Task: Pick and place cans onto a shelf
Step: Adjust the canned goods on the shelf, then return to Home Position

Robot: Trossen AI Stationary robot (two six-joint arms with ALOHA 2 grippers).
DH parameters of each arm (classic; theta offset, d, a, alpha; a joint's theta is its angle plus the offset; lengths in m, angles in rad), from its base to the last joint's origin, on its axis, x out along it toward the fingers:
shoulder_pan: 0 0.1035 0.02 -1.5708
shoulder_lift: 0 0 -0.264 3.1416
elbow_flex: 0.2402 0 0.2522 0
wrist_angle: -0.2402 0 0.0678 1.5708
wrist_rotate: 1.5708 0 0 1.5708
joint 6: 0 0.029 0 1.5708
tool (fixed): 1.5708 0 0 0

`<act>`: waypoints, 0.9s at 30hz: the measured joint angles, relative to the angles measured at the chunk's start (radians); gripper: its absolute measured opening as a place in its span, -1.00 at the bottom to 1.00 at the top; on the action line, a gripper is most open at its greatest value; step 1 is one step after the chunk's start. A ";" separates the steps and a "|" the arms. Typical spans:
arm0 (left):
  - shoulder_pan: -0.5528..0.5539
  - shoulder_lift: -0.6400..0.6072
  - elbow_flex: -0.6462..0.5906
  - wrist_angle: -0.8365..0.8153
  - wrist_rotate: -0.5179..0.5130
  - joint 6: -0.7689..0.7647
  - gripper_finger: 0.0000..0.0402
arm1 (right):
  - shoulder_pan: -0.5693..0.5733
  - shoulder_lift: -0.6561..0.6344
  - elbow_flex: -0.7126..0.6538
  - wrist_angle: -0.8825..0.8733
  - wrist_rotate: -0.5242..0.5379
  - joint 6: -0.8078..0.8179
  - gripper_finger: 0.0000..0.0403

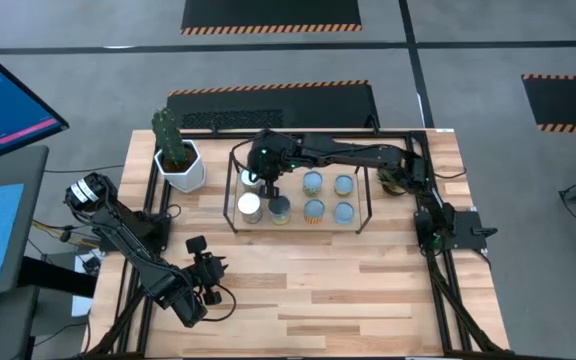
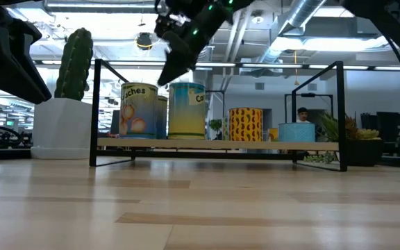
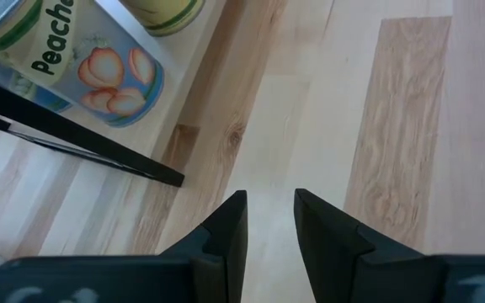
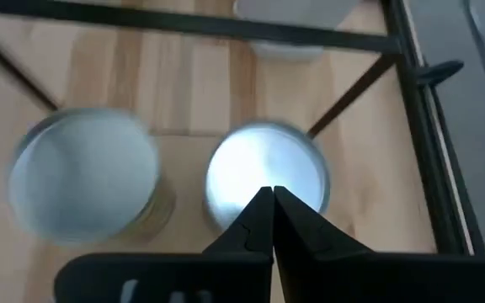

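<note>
The black rod shelf (image 1: 368,205) stands at the table's far middle and holds several cans (image 1: 313,181), seen side-on in the low view (image 2: 186,111). My right gripper (image 1: 268,186) reaches in from the right. It is shut and empty, just above the cans at the shelf's left end. In its wrist view the shut tips (image 4: 272,198) stand over a silvery can top (image 4: 263,168), beside another can (image 4: 82,185). My left gripper (image 1: 208,275) waits low over the table's near left. Its fingers (image 3: 269,210) are slightly apart and hold nothing. A peaches can (image 3: 99,71) lies ahead of it.
A white faceted pot with a cactus (image 1: 181,165) stands left of the shelf. A small spiky plant (image 1: 393,180) sits at its right end. Bare wood lies between the shelf and the near edge (image 1: 348,290). A person (image 2: 302,114) shows far behind the table.
</note>
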 joint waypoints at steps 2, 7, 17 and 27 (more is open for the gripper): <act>0.000 0.000 0.000 0.000 -0.004 0.013 -0.56 | 0.007 -0.025 0.005 -0.038 0.000 0.000 -0.87; 0.000 0.000 0.000 -0.009 -0.004 0.016 -0.56 | 0.048 -0.127 0.013 -0.151 -0.001 0.095 -0.88; 0.000 0.000 0.000 -0.020 0.196 -0.020 -0.56 | 0.245 -0.365 0.014 -0.678 -0.005 0.388 -0.86; 0.000 0.000 0.000 -0.006 0.420 -0.189 -0.56 | 0.630 -0.540 -0.027 -0.726 0.227 0.627 -0.86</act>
